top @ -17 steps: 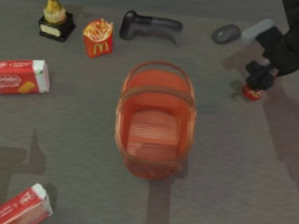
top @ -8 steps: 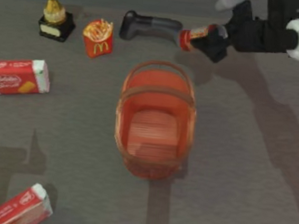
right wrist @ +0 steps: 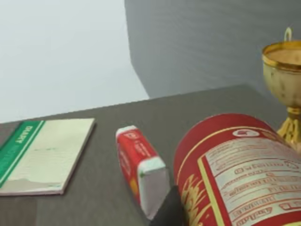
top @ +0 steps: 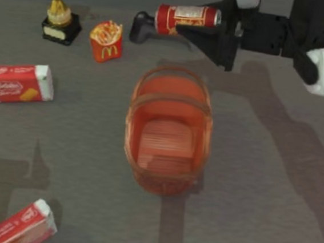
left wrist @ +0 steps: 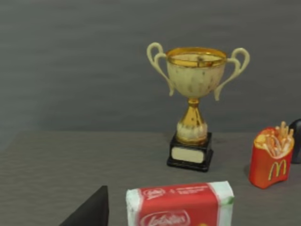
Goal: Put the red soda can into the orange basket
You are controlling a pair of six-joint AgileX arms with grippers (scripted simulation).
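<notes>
Transport step: my right tool (top: 220, 26) gripped the can (top: 186, 19), lying sideways in the air beyond the basket (top: 168, 135), near the table's far edge. Next: carry over basket, let go. Left arm parked.

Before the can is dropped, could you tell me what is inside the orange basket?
The orange basket shows only its bare woven floor. The right gripper holds the red soda can beyond its far rim.

Black right arm (top: 285, 30) with white casing, dark fingers (top: 215, 43)
</notes>
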